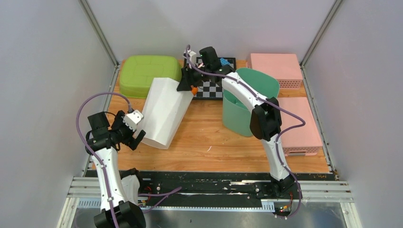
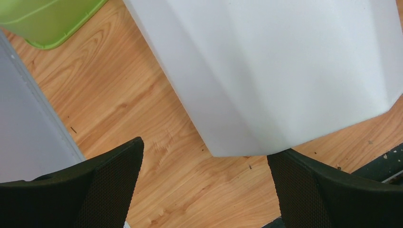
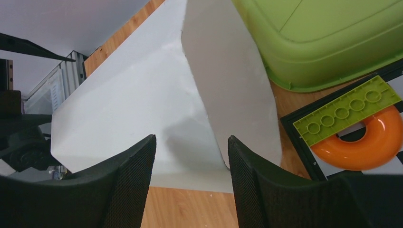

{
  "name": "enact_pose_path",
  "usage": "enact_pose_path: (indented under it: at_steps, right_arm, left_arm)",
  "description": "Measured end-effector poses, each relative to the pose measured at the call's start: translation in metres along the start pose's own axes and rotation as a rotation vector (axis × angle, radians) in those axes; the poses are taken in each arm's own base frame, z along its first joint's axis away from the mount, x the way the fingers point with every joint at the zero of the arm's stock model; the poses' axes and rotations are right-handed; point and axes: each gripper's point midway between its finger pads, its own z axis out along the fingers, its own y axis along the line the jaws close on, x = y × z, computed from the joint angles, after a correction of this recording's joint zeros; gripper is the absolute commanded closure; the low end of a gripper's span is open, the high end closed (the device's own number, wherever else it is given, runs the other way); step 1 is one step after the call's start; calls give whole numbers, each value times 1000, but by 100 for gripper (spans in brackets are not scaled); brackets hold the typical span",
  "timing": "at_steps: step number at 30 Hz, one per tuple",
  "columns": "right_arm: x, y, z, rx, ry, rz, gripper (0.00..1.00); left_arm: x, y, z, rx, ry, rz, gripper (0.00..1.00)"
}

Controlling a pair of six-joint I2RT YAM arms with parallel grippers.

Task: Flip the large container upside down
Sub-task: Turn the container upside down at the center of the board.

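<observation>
The large white container [image 1: 164, 111] lies on its side on the wooden table, left of centre, one end toward the green bin and the other toward the front. My left gripper [image 1: 138, 137] is open and empty at its near-left corner. In the left wrist view the container [image 2: 285, 71] fills the top, its corner just ahead of the open left gripper [image 2: 204, 185] and close to the right finger. My right gripper [image 1: 185, 83] is open at the container's far-right end. In the right wrist view that gripper [image 3: 190, 161] hovers over the container's edge [image 3: 142, 109], holding nothing.
An upturned green bin [image 1: 149, 73] sits at the back left. A teal container [image 1: 249, 102] stands right of centre under the right arm. Two pink boxes [image 1: 275, 69] [image 1: 297, 126] line the right side. A checkerboard [image 1: 214, 88] holds an orange ring [image 3: 366, 142] and a green brick plate [image 3: 347, 116].
</observation>
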Motion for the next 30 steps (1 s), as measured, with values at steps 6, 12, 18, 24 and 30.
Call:
enact_pose_path:
  at_steps: [6, 12, 18, 24, 30]
  right_arm:
    - [26, -1, 0, -35, 45, 58, 40]
    - [62, 11, -7, -58, 116, 147, 40]
    - [83, 44, -5, -96, 171, 169, 40]
    - [82, 75, -3, -130, 179, 158, 40]
    - [77, 98, -4, -153, 177, 163, 40]
  left_arm:
    - [5, 15, 2, -80, 21, -72, 0]
    - [12, 47, 3, -217, 57, -166, 0]
    - [22, 76, 4, -338, 101, -262, 0]
    - [28, 97, 1, -426, 140, -345, 0]
    - [31, 118, -9, -503, 161, -442, 0]
